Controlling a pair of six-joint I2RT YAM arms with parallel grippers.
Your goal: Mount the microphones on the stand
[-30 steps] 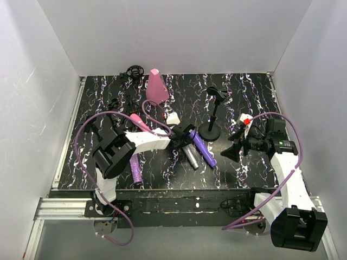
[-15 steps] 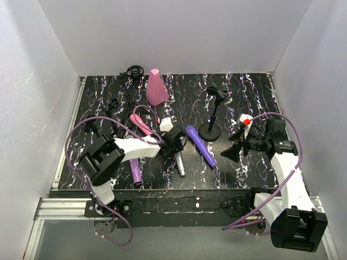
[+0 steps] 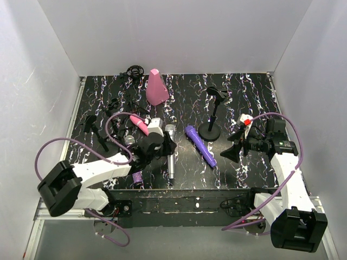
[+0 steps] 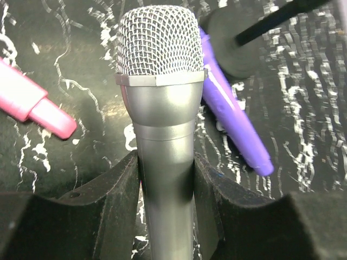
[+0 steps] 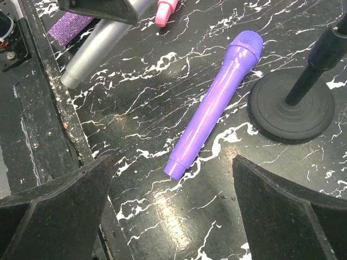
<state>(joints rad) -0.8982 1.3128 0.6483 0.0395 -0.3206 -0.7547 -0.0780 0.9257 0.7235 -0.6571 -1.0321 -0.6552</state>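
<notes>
Left gripper (image 4: 165,168) is clamping silver-grey mesh-headed microphone (image 4: 160,81), head pointing away; black round-footed stand (image 3: 209,131) is standing rightward, near gaping empty right gripper (image 5: 173,184).

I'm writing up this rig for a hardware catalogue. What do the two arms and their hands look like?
The left arm and right arm have white links and black joint housings. A purple cable loops loosely beside each. The left hand and right hand are matte black, with two broad wedge-shaped fingers.
</notes>
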